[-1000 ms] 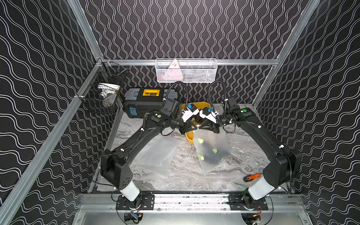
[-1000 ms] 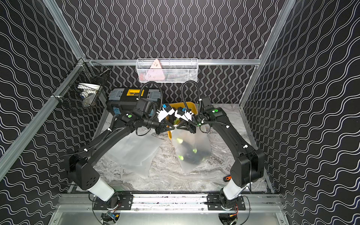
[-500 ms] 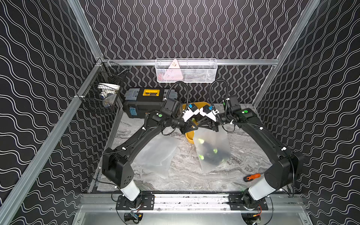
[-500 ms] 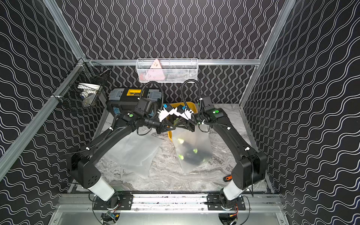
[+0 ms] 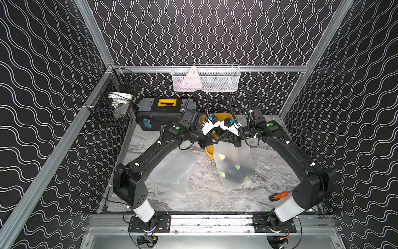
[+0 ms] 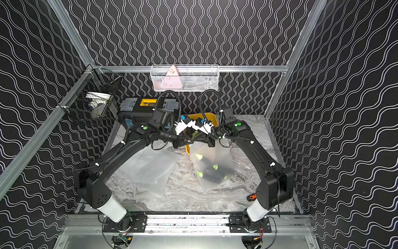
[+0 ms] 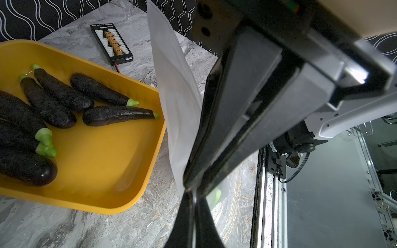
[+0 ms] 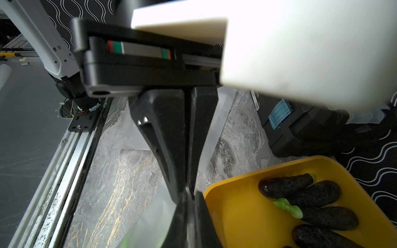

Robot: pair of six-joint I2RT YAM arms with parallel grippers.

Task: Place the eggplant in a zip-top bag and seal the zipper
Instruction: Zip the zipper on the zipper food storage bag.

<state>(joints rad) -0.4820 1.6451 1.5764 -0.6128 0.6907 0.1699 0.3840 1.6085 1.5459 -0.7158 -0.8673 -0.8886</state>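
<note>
At the near edge of the worktop point(image 5: 204, 194), an orange-handled screwdriver point(image 5: 279, 195) is lying beside the right arm's base, well apart from the work. Further in, a spare bag point(image 5: 172, 168) is lying flat and empty under the left arm. Just beside it, the zip-top bag point(image 5: 234, 155) is standing tilted with its bottom corner resting on the worktop, and the dark eggplants point(image 5: 233, 172) are sitting low inside it, their green caps showing through the film. At the bag's top edge the two arms are meeting tip to tip. The left pincer point(image 7: 190, 186) is clenched on the edge of the film, and the right pincer point(image 8: 187, 193) is clenched on it right next to the left one. Behind them the yellow tray point(image 7: 150, 150) is holding more loose eggplants point(image 7: 53, 101), with the black toolbox point(image 5: 159, 114) furthest back. The eggplants are in, so the zipper is likely what remains. Both grips are crowding one spot, so the rest of the mouth is probably hanging unsupported. A sideways pull could skip part of the track, the load could drag the film out of the grip, or the fingertips could knock together.
</note>
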